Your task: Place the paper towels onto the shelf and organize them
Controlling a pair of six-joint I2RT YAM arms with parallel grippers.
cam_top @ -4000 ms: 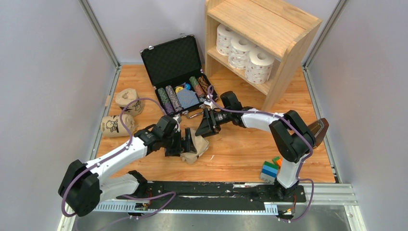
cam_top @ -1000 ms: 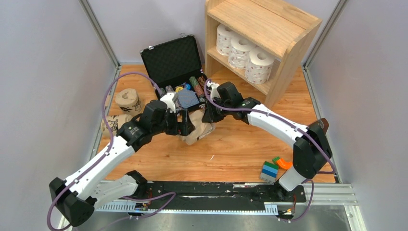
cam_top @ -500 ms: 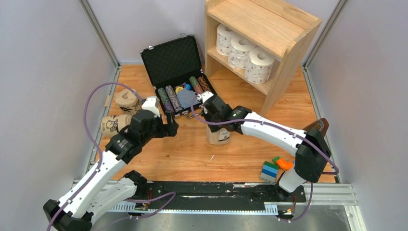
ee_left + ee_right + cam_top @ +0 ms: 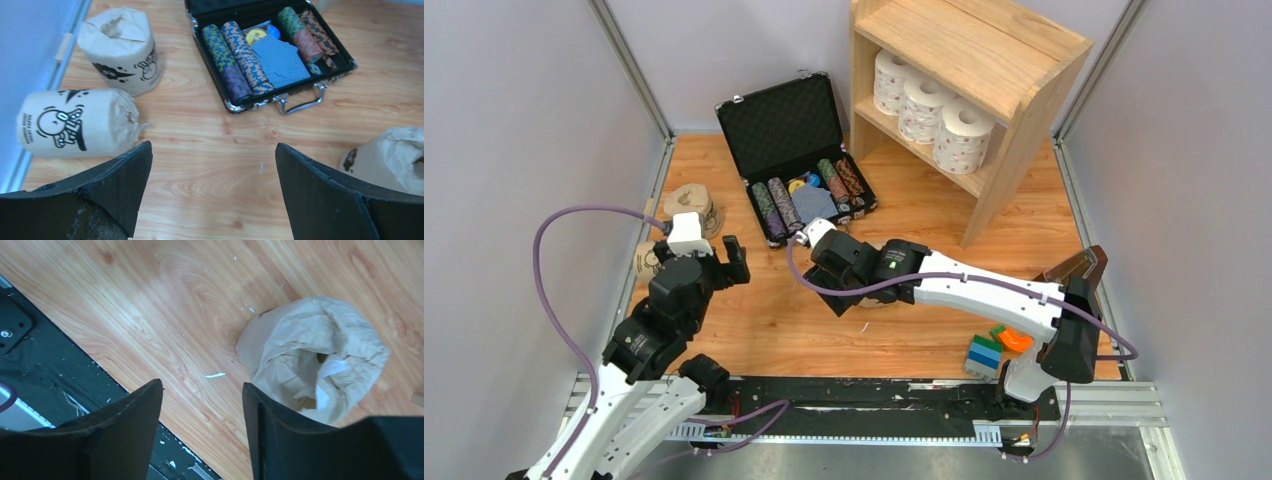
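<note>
Three white dotted paper towels [image 4: 929, 108] stand in a row on the inner board of the light-wood shelf [image 4: 984, 50]. Two tan-wrapped rolls are at the table's left: one upright [image 4: 689, 205] [image 4: 120, 50], one lying on its side [image 4: 646, 262] [image 4: 80, 122]. A third tan roll [image 4: 312, 357] [image 4: 395, 157] stands upright mid-table, mostly hidden under my right arm in the top view. My right gripper [image 4: 832, 298] [image 4: 202, 390] is open and empty; this roll lies just outside its right finger. My left gripper [image 4: 699, 262] [image 4: 214, 147] is open and empty over bare wood, right of the lying roll.
An open black case [image 4: 809, 195] [image 4: 270, 50] with rows of poker chips lies beside the shelf. Coloured blocks [image 4: 984, 352] and an orange piece [image 4: 1014, 340] sit at the near right. The black base rail [image 4: 30, 365] runs along the near edge.
My right gripper has come off the tan roll and moved left and nearer, leaving it standing. My left arm has drawn back to the left, toward the two tan rolls.
</note>
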